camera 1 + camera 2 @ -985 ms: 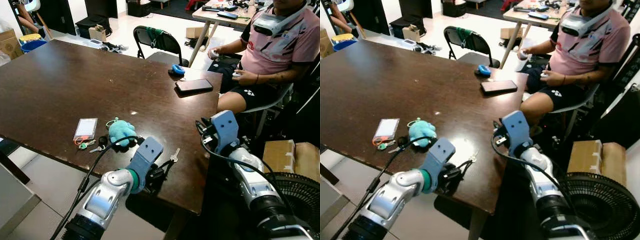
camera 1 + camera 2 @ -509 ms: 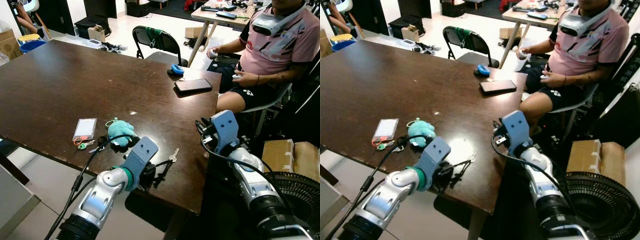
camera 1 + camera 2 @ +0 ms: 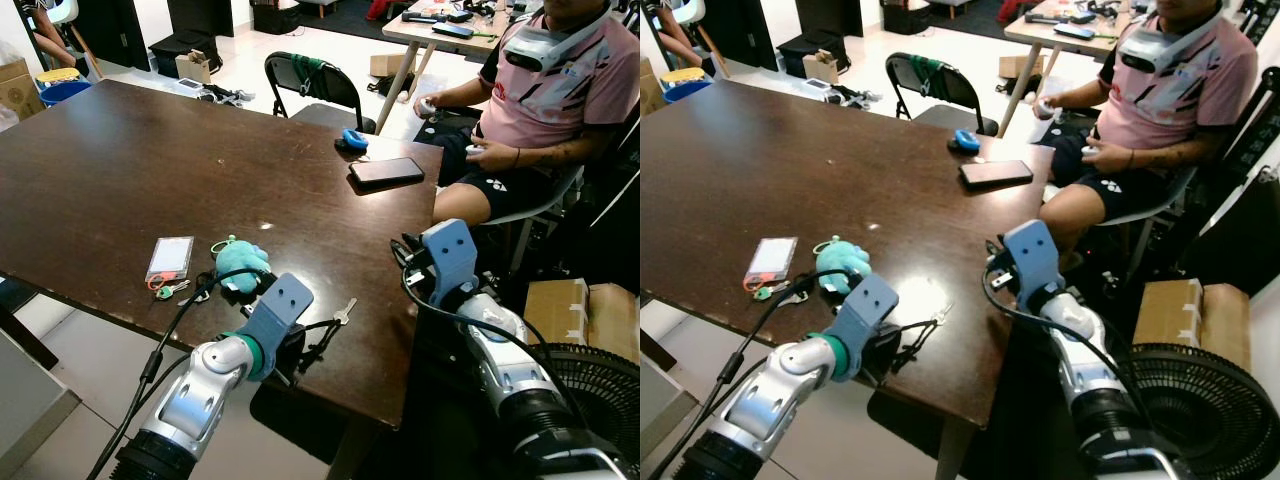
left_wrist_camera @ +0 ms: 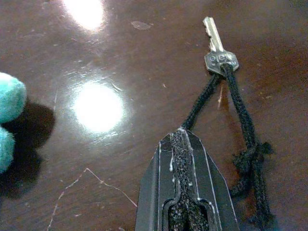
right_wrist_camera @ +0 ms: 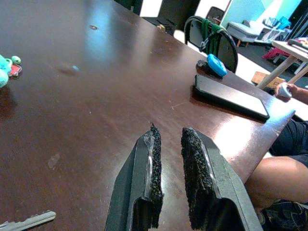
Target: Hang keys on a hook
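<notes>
your left hand [image 4: 185, 144] sits low over the near edge of the worktop [image 3: 120, 160], its fingers pressed together on the black cord [image 4: 207, 98] of the key [image 4: 216, 45]. the key lies flat on the worktop just beyond the fingertips, the cord looping back to a knot beside them. a teal plush toy [image 3: 243, 262] rests on the worktop near the key, with a card holder [image 3: 171, 257] and more keys [image 3: 172, 289] beside the toy. your right hand [image 5: 168, 142] hovers at the worktop's right edge, fingers narrowly apart, holding nothing. a phone [image 3: 387, 171] lies at the worktop's far edge, where a person [image 3: 540, 100] sits.
</notes>
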### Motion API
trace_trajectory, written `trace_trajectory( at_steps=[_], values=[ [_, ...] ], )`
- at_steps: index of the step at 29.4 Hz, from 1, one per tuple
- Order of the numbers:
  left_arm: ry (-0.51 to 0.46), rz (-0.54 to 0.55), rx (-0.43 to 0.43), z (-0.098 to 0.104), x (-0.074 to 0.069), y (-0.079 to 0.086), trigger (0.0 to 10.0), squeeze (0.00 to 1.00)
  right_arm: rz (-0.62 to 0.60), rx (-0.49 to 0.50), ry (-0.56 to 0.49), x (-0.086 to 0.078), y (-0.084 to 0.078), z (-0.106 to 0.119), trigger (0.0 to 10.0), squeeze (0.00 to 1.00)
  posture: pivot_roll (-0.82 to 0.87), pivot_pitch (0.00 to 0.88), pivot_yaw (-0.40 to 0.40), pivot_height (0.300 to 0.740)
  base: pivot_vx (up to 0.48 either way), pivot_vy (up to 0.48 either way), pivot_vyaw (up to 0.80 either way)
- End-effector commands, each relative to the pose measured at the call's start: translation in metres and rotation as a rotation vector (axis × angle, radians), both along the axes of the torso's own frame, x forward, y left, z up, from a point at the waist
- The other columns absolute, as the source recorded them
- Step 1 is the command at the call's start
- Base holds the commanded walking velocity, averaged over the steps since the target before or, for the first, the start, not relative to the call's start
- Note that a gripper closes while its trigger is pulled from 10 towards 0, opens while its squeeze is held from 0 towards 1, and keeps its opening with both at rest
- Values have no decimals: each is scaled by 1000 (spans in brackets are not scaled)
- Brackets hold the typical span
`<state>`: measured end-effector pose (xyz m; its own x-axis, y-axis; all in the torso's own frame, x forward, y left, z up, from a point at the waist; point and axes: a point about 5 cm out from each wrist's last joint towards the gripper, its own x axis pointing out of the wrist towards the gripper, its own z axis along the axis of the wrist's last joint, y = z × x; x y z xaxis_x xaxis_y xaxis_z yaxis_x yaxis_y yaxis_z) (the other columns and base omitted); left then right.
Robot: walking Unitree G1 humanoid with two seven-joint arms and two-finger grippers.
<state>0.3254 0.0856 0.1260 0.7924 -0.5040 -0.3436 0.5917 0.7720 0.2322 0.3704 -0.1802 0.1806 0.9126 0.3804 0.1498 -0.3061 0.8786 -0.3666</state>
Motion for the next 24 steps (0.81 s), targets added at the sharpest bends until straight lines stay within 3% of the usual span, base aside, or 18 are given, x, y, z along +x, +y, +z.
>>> trace_trajectory(
  at_steps=[1,3,4,5,7,13,15,16,17,19,20,21,22,24],
  values=[
    [-2,5,-10,0,-1,1,0,0,-4,7,2,0,-2,0,10000,0,55,106,77,740,0,0,0],
    [-12,8,-16,2,-1,0,0,0,-4,7,2,0,-2,0,10000,0,55,106,77,740,0,0,0],
    [-102,25,-91,21,3,-2,0,0,-5,8,1,0,-2,0,10000,0,56,109,77,740,0,0,0],
    [-215,52,-181,47,4,-3,10000,0,-3,14,-3,0,-1,0,10000,0,59,111,76,740,0,0,0],
    [-389,110,-301,87,1,0,10000,0,10,37,-23,-2,4,3,10000,0,61,111,75,740,0,0,0],
    [-462,124,-326,104,-6,3,10000,0,25,75,-54,-4,11,8,10000,0,64,113,77,740,0,0,0],
    [-472,103,-291,105,-9,3,10000,0,33,87,-64,-5,14,9,10000,0,68,114,79,740,0,0,0],
    [-477,73,-175,96,-11,4,10000,0,37,93,-69,-6,15,10,10000,0,70,113,78,740,0,0,0],
    [-412,8,-93,81,-14,3,10000,0,37,93,-68,-5,15,10,10000,0,72,115,77,740,0,0,0],
    [-412,8,-93,81,-14,3,10000,0,37,93,-68,-5,15,10,10000,0,72,115,77,740,0,0,0],
    [-315,-31,-36,64,-17,2,10000,1000,34,89,-65,-5,14,9,10000,0,69,115,79,740,0,0,0],
    [-315,-31,-36,64,-17,2,10000,1000,34,89,-65,-5,14,9,10000,0,69,115,79,740,0,0,0],
    [-246,-53,-14,53,-20,1,10000,1000,30,85,-63,-4,12,9,10000,0,69,115,79,740,0,0,0],
    [-246,-53,-14,53,-20,1,10000,1000,30,85,-63,-4,12,9,10000,0,69,115,79,740,0,0,0]
  ],
)
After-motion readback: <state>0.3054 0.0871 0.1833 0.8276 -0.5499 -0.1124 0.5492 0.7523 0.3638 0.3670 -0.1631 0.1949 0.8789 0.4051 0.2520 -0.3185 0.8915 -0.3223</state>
